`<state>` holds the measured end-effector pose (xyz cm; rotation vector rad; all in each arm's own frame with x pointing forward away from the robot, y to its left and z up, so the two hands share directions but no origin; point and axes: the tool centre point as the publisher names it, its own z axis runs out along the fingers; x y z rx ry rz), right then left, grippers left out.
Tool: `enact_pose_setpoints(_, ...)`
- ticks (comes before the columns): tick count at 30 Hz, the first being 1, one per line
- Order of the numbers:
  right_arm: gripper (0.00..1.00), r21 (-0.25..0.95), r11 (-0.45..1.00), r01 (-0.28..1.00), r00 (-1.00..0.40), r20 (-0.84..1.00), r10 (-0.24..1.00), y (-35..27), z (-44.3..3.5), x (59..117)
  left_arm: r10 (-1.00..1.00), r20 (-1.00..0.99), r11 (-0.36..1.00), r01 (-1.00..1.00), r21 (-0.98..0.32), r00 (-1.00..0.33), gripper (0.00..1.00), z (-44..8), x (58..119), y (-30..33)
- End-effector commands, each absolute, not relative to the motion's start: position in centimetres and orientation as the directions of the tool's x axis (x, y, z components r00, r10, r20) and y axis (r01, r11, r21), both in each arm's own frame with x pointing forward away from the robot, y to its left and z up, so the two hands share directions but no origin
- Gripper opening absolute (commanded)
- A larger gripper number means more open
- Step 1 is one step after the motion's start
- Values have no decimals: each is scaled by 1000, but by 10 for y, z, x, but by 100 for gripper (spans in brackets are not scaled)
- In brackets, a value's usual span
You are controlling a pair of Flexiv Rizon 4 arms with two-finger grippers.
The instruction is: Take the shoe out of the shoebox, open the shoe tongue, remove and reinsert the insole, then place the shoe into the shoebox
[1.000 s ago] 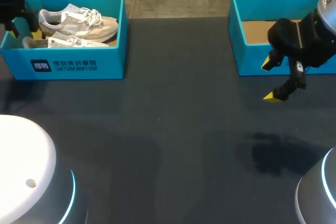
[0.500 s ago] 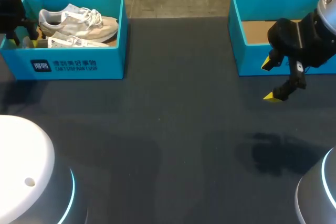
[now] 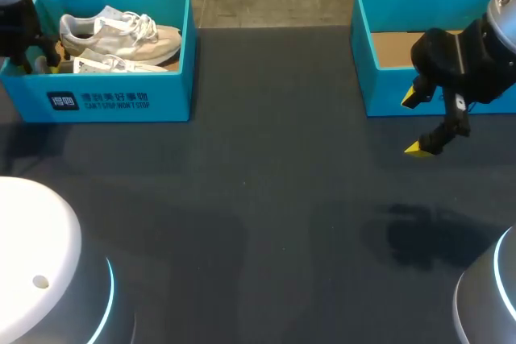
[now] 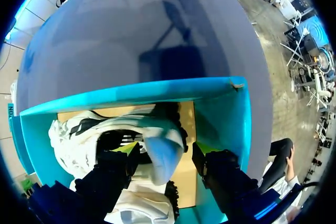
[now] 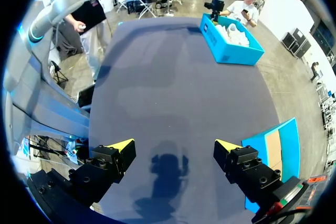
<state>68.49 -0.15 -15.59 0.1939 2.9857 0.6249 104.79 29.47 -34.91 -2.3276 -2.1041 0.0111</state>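
The left gripper [image 4: 165, 149] points down into the shoebox [image 3: 173, 78] at its left end, fingers apart around the heel of 1 white shoe [image 4: 160, 160]. The right gripper [image 3: 414, 124] hangs tilted over the table [image 3: 266, 223], jaws wide, holding nothing.

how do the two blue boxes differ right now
The left box holds white shoes; the right box shows only bare cardboard inside. The left gripper is down inside the left box; the right gripper hangs outside the right box. Both are blue, open-topped.
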Motion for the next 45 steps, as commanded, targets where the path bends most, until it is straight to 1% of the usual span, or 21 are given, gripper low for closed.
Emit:
enact_pose_setpoints(1, 100, 400, 910, 107, -989, -52, 139, 1, -156, 688, 995, -2, -102, 995, -3, 102, 64, -358, 1049, 295)
enact_pose_setpoints(3, 100, 400, 910, 107, -989, -52, 139, 1, -156, 688, 995, -1, -102, 995, -1, 102, 63, -362, 1049, 296)
enact_pose_setpoints(9, 100, 400, 910, 107, -989, -52, 139, 1, -156, 688, 994, 7, -107, 994, 7, 107, 63, -372, 1049, 295)
enact_pose_setpoints(12, 100, 400, 910, 107, -989, -52, 139, 1, -156, 688, 994, 9, -107, 994, 2, 107, 60, -377, 1050, 296)
enact_pose_setpoints(14, 100, 400, 910, 107, -989, -52, 139, 1, -156, 688, 994, 12, -106, 994, 0, 106, 55, -380, 1050, 297)
enact_pose_setpoints(15, 100, 400, 910, 107, -989, -52, 139, 1, -156, 688, 994, 11, -106, 994, -2, 106, 55, -382, 1049, 297)
enact_pose_setpoints(16, 100, 400, 910, 107, -989, -52, 139, 1, -156, 688, 994, 12, -105, 994, -8, 105, 49, -383, 1049, 298)
enact_pose_setpoints(18, 100, 400, 910, 107, -989, -52, 139, 1, -156, 688, 995, 9, -102, 995, -14, 102, 42, -385, 1049, 299)
enact_pose_setpoints(20, 100, 400, 910, 107, -989, -52, 139, 1, -156, 688, 995, 12, -100, 995, -18, 100, 27, -388, 1050, 299)
enact_pose_setpoints(22, 100, 400, 910, 107, -989, -52, 139, 1, -156, 688, 995, 16, -100, 995, -28, 101, 25, -390, 1050, 300)
enact_pose_setpoints(24, 100, 400, 910, 107, -989, -52, 139, 1, -156, 688, 994, 19, -105, 994, -39, 105, 25, -391, 1050, 300)
enact_pose_setpoints(25, 100, 400, 910, 107, -989, -52, 139, 1, -156, 688, 994, 20, -105, 994, -39, 106, 23, -391, 1050, 300)
enact_pose_setpoints(26, 100, 400, 910, 107, -989, -52, 139, 1, -156, 688, 994, 23, -109, 993, -41, 110, 18, -391, 1050, 301)
enact_pose_setpoints(27, 100, 400, 910, 107, -989, -52, 139, 1, -156, 688, 993, 29, -116, 992, -47, 118, 6, -390, 1050, 301)
enact_pose_setpoints(28, 100, 400, 910, 107, -989, -52, 139, 1, -156, 688, 993, 29, -114, 992, -45, 116, 1, -389, 1049, 301)
enact_pose_setpoints(45, 100, 400, 910, 107, -989, -52, 139, 1, -156, 688, 979, 55, -192, 979, -74, 196, 0, -350, 1051, 304)
